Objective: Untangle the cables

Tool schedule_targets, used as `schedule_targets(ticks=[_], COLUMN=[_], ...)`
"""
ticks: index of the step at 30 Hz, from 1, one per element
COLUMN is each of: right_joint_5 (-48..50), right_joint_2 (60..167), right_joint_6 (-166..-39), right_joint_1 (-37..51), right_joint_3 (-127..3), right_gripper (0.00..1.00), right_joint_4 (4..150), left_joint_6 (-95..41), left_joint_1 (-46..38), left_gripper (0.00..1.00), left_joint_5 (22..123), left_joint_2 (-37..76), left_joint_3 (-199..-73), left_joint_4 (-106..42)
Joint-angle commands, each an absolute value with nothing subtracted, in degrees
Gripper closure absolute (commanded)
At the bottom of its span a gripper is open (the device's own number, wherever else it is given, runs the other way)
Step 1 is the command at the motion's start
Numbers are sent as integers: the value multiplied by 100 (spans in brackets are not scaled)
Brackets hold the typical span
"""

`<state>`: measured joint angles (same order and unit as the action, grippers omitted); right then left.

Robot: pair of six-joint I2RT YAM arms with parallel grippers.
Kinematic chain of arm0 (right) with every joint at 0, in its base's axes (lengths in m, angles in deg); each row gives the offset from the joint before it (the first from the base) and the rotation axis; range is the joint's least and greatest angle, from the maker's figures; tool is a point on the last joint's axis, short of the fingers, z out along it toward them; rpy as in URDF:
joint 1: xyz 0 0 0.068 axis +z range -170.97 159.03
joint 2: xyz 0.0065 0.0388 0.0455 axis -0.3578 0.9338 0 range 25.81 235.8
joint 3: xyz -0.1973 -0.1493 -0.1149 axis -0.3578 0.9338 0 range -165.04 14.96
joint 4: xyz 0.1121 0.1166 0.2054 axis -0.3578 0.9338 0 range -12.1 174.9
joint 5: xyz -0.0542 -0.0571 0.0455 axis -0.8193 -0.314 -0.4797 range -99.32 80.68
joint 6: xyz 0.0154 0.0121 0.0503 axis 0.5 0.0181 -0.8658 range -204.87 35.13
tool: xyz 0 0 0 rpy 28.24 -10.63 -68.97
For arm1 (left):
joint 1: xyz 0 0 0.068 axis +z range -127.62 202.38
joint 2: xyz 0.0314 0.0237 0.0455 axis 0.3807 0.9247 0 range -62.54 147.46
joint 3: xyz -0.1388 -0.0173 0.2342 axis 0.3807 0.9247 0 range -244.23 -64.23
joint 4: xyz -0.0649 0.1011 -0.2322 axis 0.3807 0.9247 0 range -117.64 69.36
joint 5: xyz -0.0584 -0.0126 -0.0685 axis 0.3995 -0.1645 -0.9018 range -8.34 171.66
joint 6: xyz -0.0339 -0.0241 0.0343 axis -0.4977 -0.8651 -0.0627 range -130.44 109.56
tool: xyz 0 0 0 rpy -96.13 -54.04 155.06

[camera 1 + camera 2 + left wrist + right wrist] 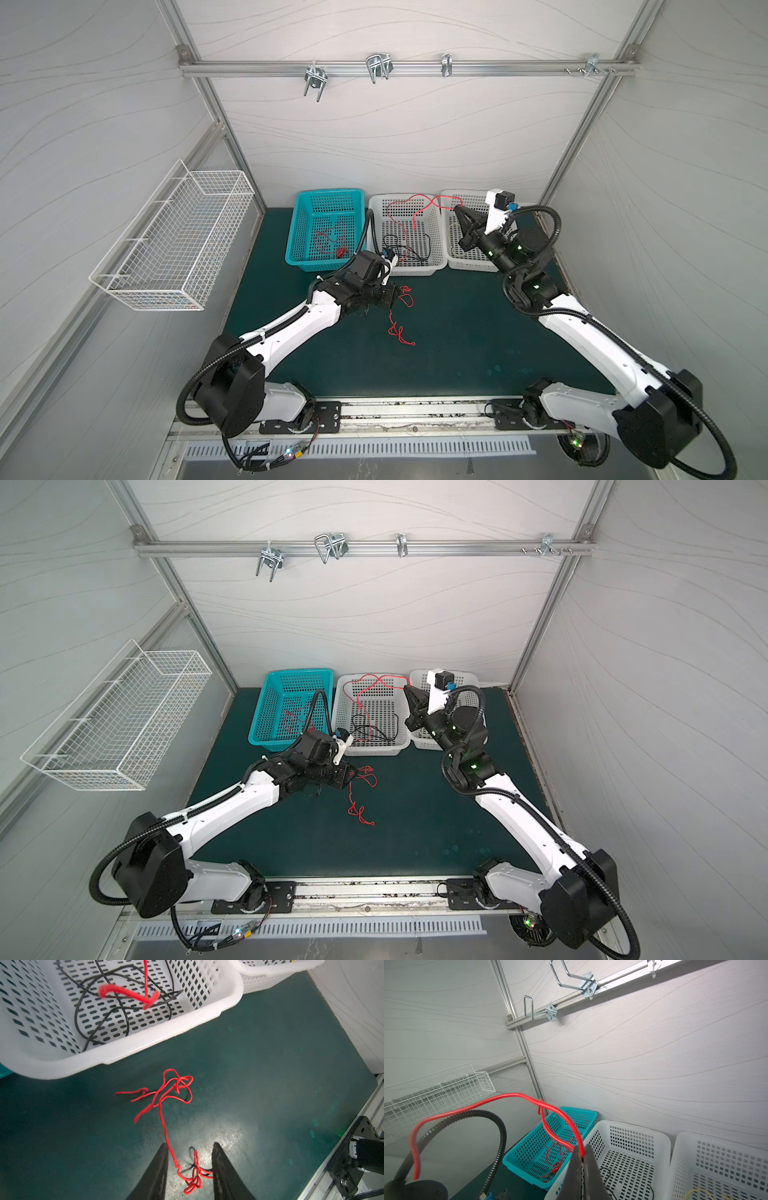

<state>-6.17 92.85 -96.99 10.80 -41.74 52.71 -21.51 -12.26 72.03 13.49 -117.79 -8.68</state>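
One red cable lies knotted on the green mat. My left gripper is open well above the mat, and the cable's small knot lies loose below its fingers. My right gripper is raised over the white baskets and shut on a second red cable, which loops left and hangs into the middle basket. A black cable lies coiled in that basket. A thin red cable lies in the teal basket, and a yellow cable in the right white basket.
A teal basket, a middle white basket and a right white basket stand in a row at the back of the mat. A wire basket hangs on the left wall. Metal hooks sit on a rail high on the back wall.
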Motion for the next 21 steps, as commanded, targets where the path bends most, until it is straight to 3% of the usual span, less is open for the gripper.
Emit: schedule_targets(ticks=[1, 12, 21], right_joint_5=[-424, -242, -553], right_joint_2=[9479, 10523, 12065], right_joint_6=[-9596, -9429, -9259], right_joint_1=[1183, 1627, 1993], right_joint_3=[-4513, -5517, -6629], right_gripper=[100, 100, 100], right_joint_4=[4830, 4503, 4433], left_joint_6=[-2150, -2536, -2764], left_joint_1=[-1251, -1235, -1225], left_gripper=[62, 56, 54], left_joint_5=[7388, 9185, 9885], left_joint_2=[922, -520, -1371], left_joint_3=[-11691, -10859, -10323], left_joint_4=[-1296, -1738, -1899])
